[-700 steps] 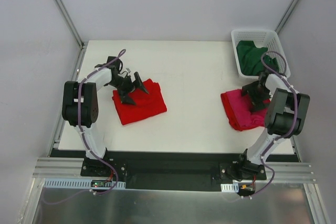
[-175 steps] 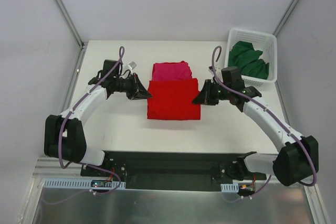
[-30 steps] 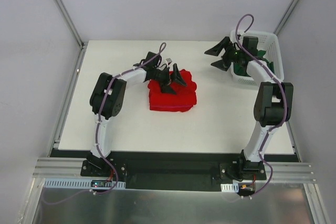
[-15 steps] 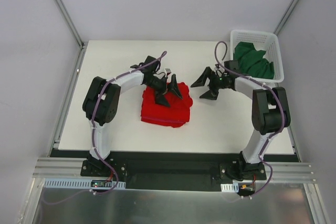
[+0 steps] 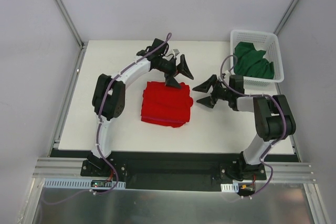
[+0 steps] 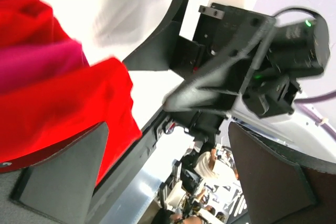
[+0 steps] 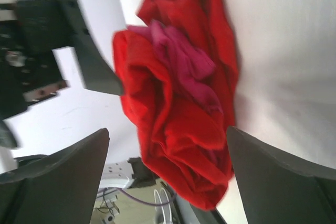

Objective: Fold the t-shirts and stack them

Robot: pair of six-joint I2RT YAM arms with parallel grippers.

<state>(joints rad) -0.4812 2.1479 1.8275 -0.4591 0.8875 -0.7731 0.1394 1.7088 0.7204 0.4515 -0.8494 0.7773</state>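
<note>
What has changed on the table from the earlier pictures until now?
The red t-shirt and the pink t-shirt, once far apart, now lie as one bundle in the middle, pink inside red. The left gripper moved off it; the right gripper came back from the basket; both open. The green t-shirt stayed in the basket.

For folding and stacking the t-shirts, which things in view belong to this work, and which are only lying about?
Belong to the job:
- red t-shirt, folded on the table
- magenta-pink t-shirt, tucked between the red layers
- dark green t-shirt, bunched in the basket

Just lying about:
- white lattice basket, at the table's far right corner, which only holds the green shirt
</note>
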